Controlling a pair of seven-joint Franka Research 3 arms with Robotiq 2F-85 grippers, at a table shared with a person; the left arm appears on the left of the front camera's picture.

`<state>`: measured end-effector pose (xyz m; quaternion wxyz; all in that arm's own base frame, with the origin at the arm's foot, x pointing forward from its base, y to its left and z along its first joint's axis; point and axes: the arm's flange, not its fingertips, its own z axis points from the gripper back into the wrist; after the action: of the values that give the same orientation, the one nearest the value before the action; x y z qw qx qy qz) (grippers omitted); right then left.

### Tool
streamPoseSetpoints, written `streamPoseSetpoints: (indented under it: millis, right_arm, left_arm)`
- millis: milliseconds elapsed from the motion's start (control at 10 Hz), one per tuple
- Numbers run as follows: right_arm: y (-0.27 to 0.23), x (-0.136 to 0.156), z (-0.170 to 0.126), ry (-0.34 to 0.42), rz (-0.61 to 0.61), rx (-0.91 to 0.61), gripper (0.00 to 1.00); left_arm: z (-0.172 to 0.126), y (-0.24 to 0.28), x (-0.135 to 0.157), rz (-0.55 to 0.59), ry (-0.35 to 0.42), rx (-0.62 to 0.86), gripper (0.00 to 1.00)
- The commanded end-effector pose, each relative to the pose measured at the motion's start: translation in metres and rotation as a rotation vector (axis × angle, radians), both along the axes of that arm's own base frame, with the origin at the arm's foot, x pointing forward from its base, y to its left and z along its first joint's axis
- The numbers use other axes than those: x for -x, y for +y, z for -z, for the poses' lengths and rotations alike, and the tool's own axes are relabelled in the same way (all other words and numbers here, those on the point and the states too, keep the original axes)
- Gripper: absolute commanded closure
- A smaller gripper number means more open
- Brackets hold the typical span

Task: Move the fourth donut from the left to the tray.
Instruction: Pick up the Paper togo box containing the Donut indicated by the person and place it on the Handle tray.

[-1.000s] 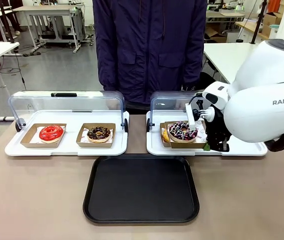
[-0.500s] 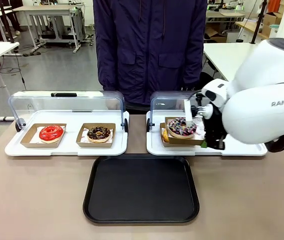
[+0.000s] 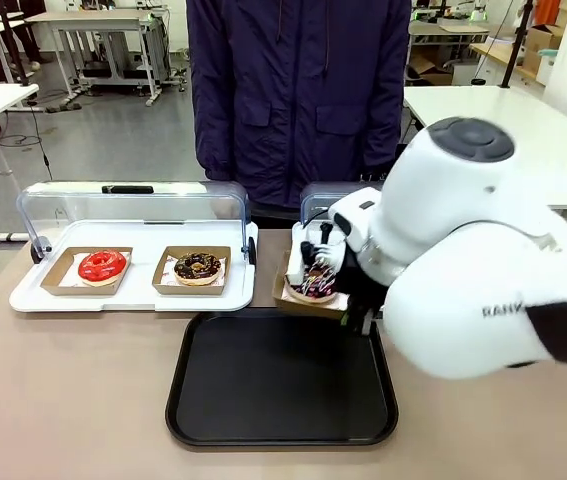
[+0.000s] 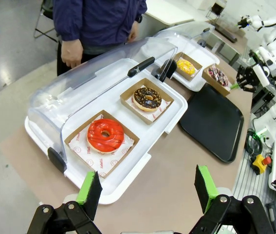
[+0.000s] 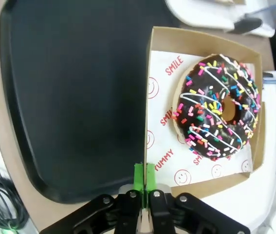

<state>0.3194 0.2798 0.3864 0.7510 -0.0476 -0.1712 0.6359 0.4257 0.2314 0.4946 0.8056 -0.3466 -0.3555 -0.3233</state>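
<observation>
1. Table point(image 3: 73, 390): brown top; a person in a dark jacket point(image 3: 298, 90) stands at the far side.
2. R arm point(image 3: 473, 280): big white body, reaches in from the right, across the right display tray point(image 4: 196, 83) toward the middle.
3. Black tray point(image 3: 283, 375): at table centre, near edge; bare surface. In R wrist view it lies under and beside the lifted holder.
4. Left display tray point(image 3: 133, 290): white, clear domed lid raised. Holds red-glazed donut point(image 3: 102, 265) and choc donut w/ crumbs point(image 3: 198, 266), each in its own cardboard holder, side by side, apart.
5. Yellow donut point(image 4: 186, 67): in holder on the right display tray, seen in L wrist view.
6. Cardboard holder point(image 5: 203, 114): brown, printed paper liner; held tilted in the air at the black tray's far edge, not resting on it.
7. Fourth donut point(image 5: 218, 107): dark glaze, white-pink drizzle, coloured sprinkles; sits in that holder.
8. R gripper point(image 5: 145, 187): green pads pinched tight on the holder's side wall; donut itself not touched.
9. L gripper point(image 4: 147, 187): jaws wide, nothing between; hovers above table, short of the left display tray.
</observation>
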Motion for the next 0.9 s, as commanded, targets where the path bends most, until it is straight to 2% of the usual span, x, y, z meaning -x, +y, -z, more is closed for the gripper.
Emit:
streamPoseSetpoints:
  millis: [0,200,800]
  right_arm:
    - [0.003,0.034,0.022,-0.040,-0.014,0.000,0.98]
    - [0.016,0.051,0.033,-0.039,-0.051,0.016,0.98]
    - [0.028,0.065,0.071,0.021,-0.141,0.046,0.98]
  left_arm:
    - [-0.002,-0.002,0.001,0.007,-0.007,0.005,0.00]
    - [-0.002,-0.002,0.001,0.007,-0.007,0.005,0.00]
    - [-0.002,-0.002,0.001,0.007,-0.007,0.005,0.00]
